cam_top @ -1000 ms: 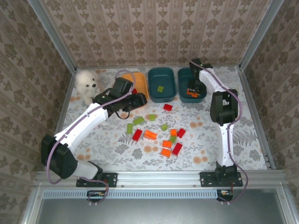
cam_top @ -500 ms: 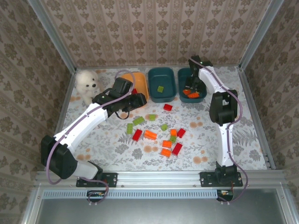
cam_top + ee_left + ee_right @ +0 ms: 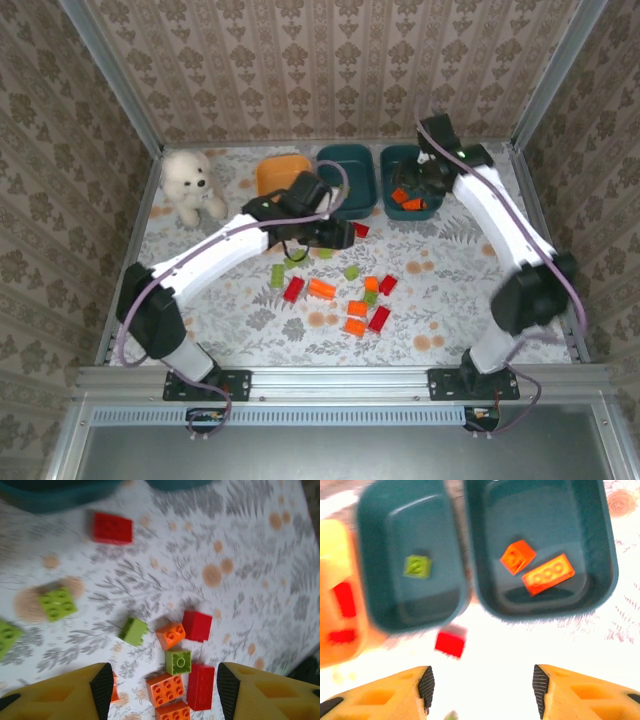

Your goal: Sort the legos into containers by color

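– Nearest the bases, what lies on the table [image 3: 215,310]?
– I see loose bricks [image 3: 352,298] scattered mid-table: red, green and orange. Some touch each other, and none of these is in a tub.
– And your left claw?
– My left claw [image 3: 162,682] hangs over the far side of that scatter. Its fingers [image 3: 102,685] are spread, with nothing between them.
– What's beyond it?
– One red brick [image 3: 360,229] lies alone on the table, just beside the left claw and just short of the tubs. Behind it, three tubs stand in a row along the far wall. The orange tub [image 3: 272,172], on the left, holds red bricks [image 3: 344,599]. The middle teal tub [image 3: 405,530] holds a single green brick [image 3: 417,566]. The right teal tub [image 3: 560,520] holds two orange bricks [image 3: 548,574], side by side.
– Your right claw?
– From above, my right claw [image 3: 482,682] is over the right teal tub. Its jaws stand apart and I see nothing in them.
– Anything farther?
– A white plush [image 3: 188,185] sits in the far left corner, left of the orange tub and apart from it.
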